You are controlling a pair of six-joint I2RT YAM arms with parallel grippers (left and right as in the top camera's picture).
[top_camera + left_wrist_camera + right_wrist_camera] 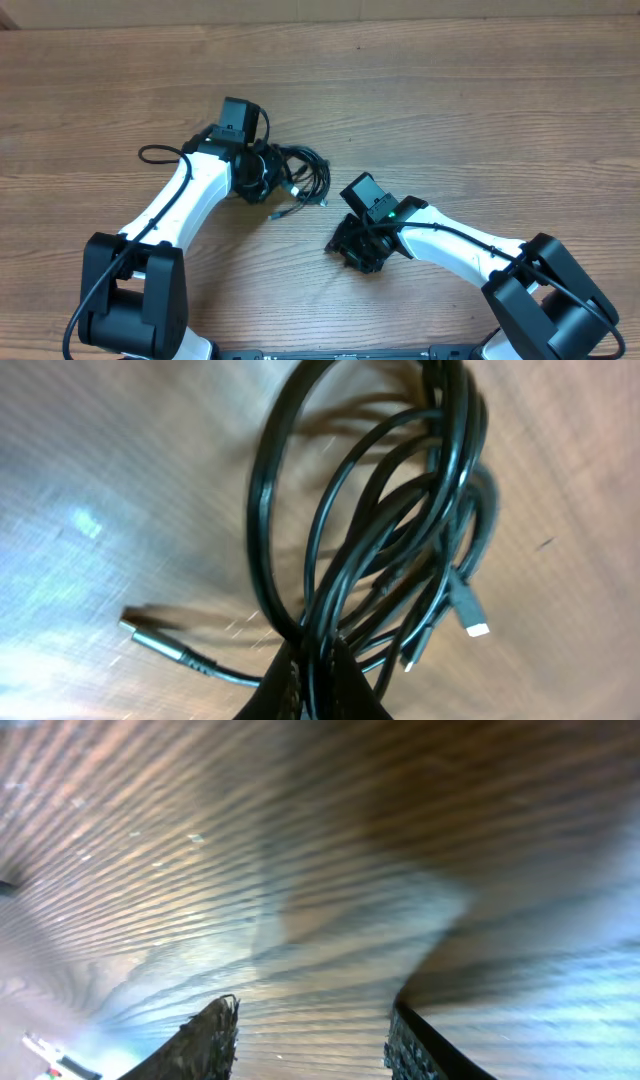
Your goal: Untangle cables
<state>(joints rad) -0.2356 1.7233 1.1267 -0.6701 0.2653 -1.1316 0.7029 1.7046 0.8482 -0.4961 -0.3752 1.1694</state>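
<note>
The cables lie in a tangled coil near the middle of the table — the left gripper pinched tight on several strands at the coil's edge — while the right gripper, jaws apart and holding nothing, hangs over bare wood close by.

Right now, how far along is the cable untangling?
Nothing looks done: the cables lie in one tangled bundle. In hand: the left end effector is shut on several loops; the right end effector hangs open over bare table. Left: pulling every cable free and laying them apart.
</note>
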